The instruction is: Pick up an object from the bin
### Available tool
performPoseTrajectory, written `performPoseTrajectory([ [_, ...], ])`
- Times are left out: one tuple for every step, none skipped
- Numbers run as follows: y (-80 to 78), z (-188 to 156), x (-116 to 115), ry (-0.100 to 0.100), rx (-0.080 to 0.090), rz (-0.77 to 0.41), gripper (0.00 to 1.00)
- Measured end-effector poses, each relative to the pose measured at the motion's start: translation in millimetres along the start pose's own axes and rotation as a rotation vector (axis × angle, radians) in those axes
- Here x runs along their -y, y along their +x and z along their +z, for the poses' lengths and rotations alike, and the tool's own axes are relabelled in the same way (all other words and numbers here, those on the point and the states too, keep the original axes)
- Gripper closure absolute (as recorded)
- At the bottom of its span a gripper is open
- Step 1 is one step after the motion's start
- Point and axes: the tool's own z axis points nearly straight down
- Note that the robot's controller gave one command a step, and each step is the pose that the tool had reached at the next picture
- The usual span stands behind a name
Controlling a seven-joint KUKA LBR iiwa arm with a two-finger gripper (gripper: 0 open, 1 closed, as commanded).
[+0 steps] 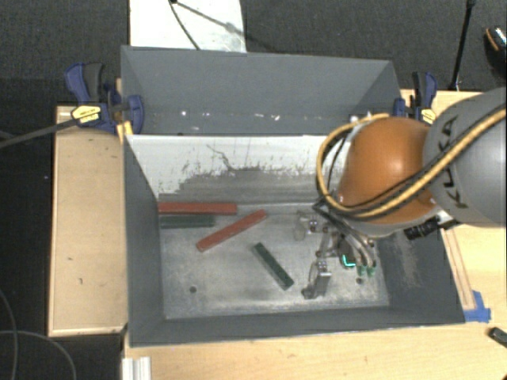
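In the grey metal bin (146,244), a long red-brown flat bar (198,208) lay alongside a long dark green flat bar (186,222) at the left. A second red-brown bar (231,231) sat tilted beside them. The short dark green bar (273,264) lay apart on bare floor, with the gripper (319,282) low just to its right. Whether the jaws were apart or together could not be told. A clean pick likely meant straddling that bar's narrow width. The grey arm (475,165) bore "KUKA".

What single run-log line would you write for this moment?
claw: low, right part of bin | nearest: dark green bar, view-left of it, apart | held: nothing seen
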Motion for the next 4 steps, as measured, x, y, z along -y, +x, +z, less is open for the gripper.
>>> performPoseTrajectory([
  [-17.3,110,27,0.0,0.001,-0.002,0.0],
  [-7.4,106,-19,-0.002,0.003,0.116,0.0],
  [-7.8,106,-17,-0.001,0.004,0.12,1.0],
  [-14.2,-45,-24,-0.001,0.017,0.02,1.0],
])
